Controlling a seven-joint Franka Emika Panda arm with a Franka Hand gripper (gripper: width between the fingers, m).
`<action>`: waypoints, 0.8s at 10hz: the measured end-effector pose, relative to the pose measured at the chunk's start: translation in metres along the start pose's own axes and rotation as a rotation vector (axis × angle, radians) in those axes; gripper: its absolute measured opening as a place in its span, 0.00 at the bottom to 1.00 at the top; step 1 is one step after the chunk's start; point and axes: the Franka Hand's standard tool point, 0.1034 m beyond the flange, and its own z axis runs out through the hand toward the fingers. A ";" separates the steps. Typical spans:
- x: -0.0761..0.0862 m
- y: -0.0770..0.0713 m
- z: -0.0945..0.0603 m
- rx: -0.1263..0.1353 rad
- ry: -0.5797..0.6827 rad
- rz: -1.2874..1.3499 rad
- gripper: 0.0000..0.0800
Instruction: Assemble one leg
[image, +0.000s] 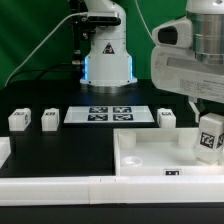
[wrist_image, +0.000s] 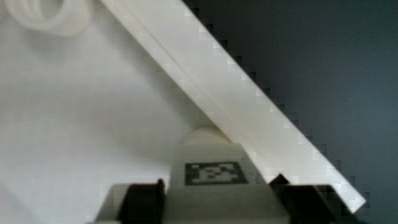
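My gripper (image: 207, 118) is at the exterior view's right, shut on a leg (image: 210, 140), a small white block with a black-and-white tag. It holds the leg over the right end of the large white tray-like part (image: 140, 158). In the wrist view the leg (wrist_image: 217, 165) sits between my dark fingers (wrist_image: 146, 202), with its tag facing the camera. My gripper (wrist_image: 222, 208) is just inside the tray's wall (wrist_image: 214, 90). A round corner socket (wrist_image: 54, 15) shows further off. Three more legs lie on the table (image: 18, 119), (image: 50, 119), (image: 166, 117).
The marker board (image: 110, 113) lies flat at the table's middle, in front of the robot base (image: 108, 55). A white block edge (image: 3, 150) shows at the exterior view's left. A white strip (image: 60, 190) runs along the table's front.
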 end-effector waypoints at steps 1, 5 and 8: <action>-0.001 0.000 0.000 -0.001 -0.001 0.027 0.38; -0.003 -0.001 0.001 0.001 -0.005 0.052 0.77; -0.001 0.004 0.004 -0.027 -0.013 -0.204 0.81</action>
